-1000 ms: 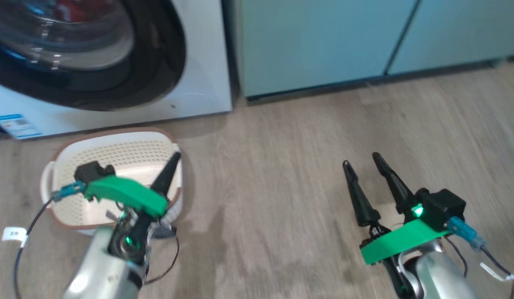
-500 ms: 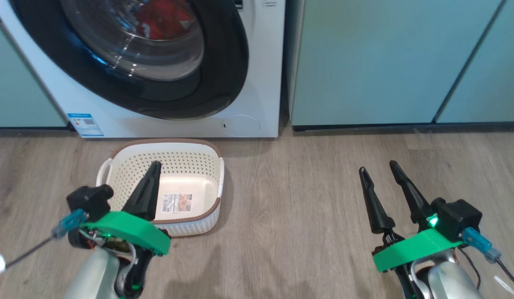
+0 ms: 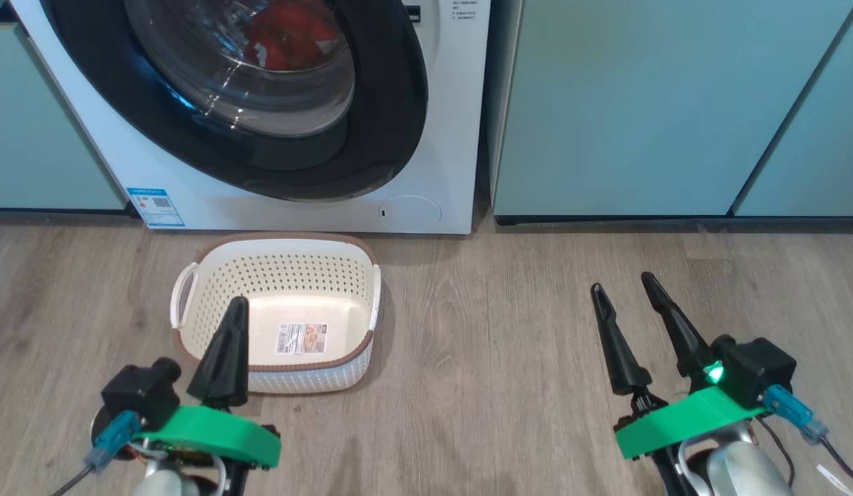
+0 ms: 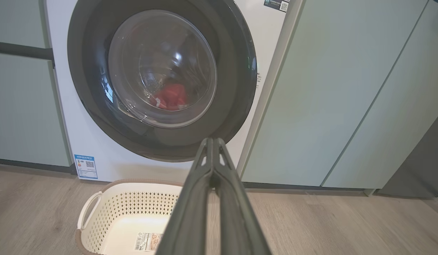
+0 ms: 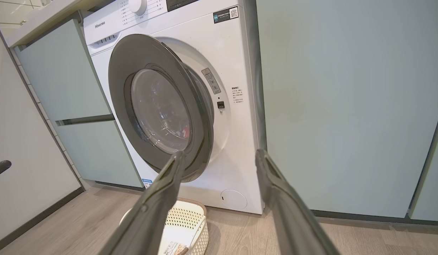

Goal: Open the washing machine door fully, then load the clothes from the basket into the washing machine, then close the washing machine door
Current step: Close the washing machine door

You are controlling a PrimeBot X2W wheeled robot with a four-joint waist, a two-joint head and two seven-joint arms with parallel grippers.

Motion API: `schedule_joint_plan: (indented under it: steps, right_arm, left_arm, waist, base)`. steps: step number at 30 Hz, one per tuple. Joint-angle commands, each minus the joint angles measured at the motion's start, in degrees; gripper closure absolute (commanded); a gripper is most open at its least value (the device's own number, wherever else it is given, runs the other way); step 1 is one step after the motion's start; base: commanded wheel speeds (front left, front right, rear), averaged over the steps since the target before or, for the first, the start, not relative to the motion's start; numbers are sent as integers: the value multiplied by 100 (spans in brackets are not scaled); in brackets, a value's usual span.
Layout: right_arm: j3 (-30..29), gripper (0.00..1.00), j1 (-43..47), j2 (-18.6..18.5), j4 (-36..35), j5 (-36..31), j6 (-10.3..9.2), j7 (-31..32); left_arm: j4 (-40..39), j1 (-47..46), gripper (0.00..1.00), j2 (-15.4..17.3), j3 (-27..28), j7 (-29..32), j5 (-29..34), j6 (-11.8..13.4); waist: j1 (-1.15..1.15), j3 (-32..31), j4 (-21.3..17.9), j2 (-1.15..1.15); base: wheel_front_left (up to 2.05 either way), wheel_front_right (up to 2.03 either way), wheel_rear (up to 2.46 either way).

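left gripper (image 3: 235, 310): pinched shut, empty, by basket (image 3: 282, 240) near-left corner | right gripper (image 3: 623, 284): spread wide, empty, over floor (image 3: 481, 331), well right of basket | both aimed at washer (image 3: 454, 138)

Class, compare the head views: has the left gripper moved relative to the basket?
Yes. The left gripper has drawn back over the basket, from its far right rim toward its near left.

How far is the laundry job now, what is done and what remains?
Done: the basket is empty; the clothes lie inside, behind the washing machine door. In hand: nothing; left fingers shut, right fingers open, both empty. Left: that door stands slightly ajar and needs pushing shut.
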Motion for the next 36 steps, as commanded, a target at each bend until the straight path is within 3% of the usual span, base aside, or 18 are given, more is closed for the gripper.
schedule_joint_plan:
  steps: [1,3,4,5,6,36]
  right_arm:
    - [132,0,-154,17,-202,-17,0,-53]
    - [139,0,-157,18,-195,-16,0,-53]
    - [144,0,-160,18,-193,-15,0,-53]
    - [150,0,-161,19,-192,-12,0,-53]
    - [158,0,-163,19,-190,-11,0,-53]
    - [192,0,-160,21,-172,-15,0,-54]
  left_arm:
    - [-231,-186,100,-11,144,-71,34,-33]
    - [-253,-183,67,-12,135,-72,4,17]
    - [-272,-180,42,-13,141,-72,-22,70]
    - [-290,-177,9,-13,146,-72,-54,116]
    - [-300,-173,0,-13,148,-72,-82,146]
    - [-280,-133,0,-15,3,-72,38,269]
  waist:
    - [0,3,-5,0]
    - [0,4,-8,0]
    - [0,4,-8,0]
    - [0,3,-8,0]
    - [0,2,-7,0]
    - [0,6,22,0]
  base:
    - [0,0,0]
    - [0,0,0]
    - [0,0,0]
    - [0,0,0]
    - [0,0,0]
    - [0,0,0]
